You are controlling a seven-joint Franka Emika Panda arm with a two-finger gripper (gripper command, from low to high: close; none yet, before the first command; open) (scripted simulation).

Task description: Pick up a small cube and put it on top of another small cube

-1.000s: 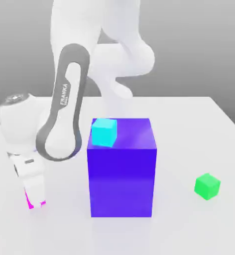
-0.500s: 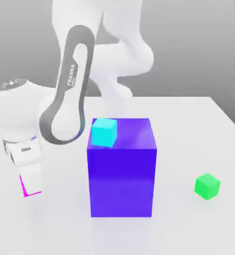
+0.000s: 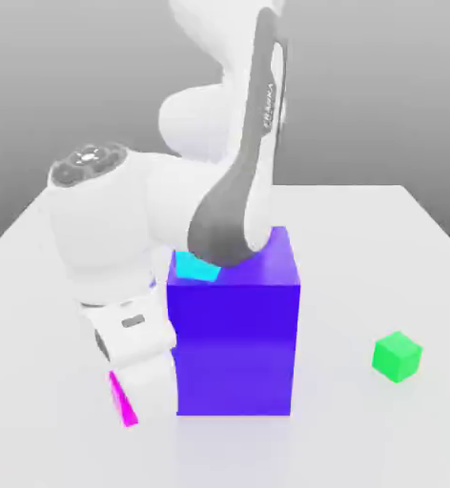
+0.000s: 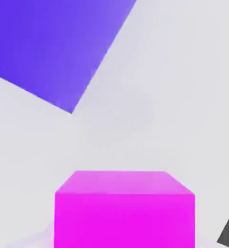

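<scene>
The small cube [image 3: 124,400] is bright magenta and shows as a tilted sliver under my hand, at the lower left corner of the big blue-violet block [image 3: 236,343]. My gripper [image 3: 136,379] is shut on it. In the hand view the small cube [image 4: 124,213] sits right in front of the camera, with the blue-violet block [image 4: 53,43] beyond it. A cyan cube [image 3: 197,266] rests on top of the block, partly hidden behind my arm.
A green cube [image 3: 397,355] lies on the white table [image 3: 362,238] at the exterior view's right. The tall blue-violet block stands directly beside my hand. My arm's white and grey links lean over the block's top.
The gripper has closed on the magenta cube and carried it toward the exterior view's right, up to the block's corner. The arm has swung over the block and now covers part of the cyan cube.
</scene>
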